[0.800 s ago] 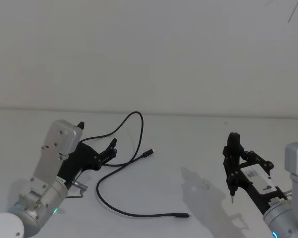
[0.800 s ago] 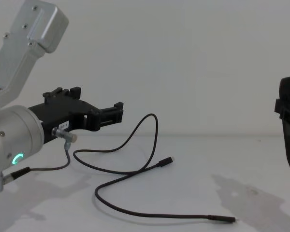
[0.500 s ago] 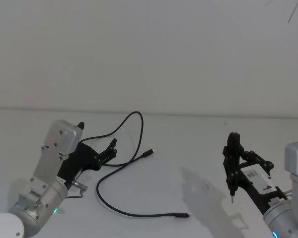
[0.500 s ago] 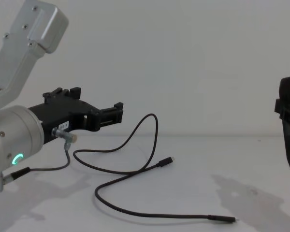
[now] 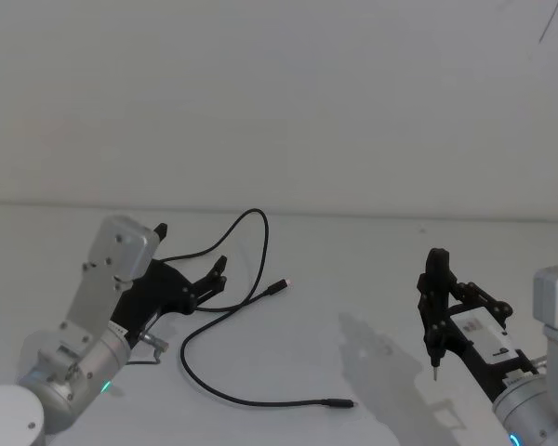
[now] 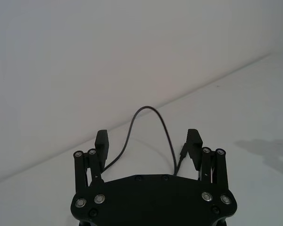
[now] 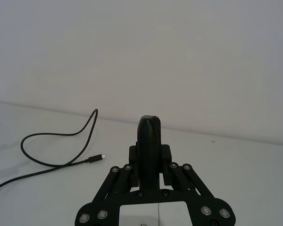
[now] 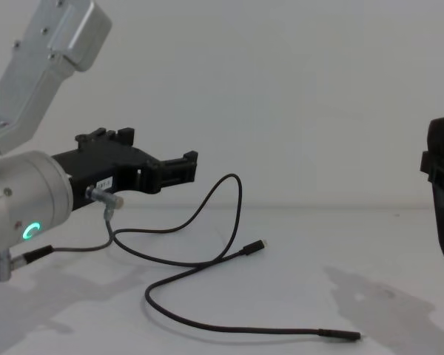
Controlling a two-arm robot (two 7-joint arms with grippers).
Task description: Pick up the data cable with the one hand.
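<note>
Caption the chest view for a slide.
Open left gripper hovers over the curled data cable; right gripper parked at the right edge.

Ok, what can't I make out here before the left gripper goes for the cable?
Left wrist view: the body of the left gripper hides the data cable below its arch.
Head view: the cable's left bend passes behind that gripper; contact cannot be judged.
Chest view: the right gripper is cut off by the right edge.
Cable's plug types: too small in every view.
</note>
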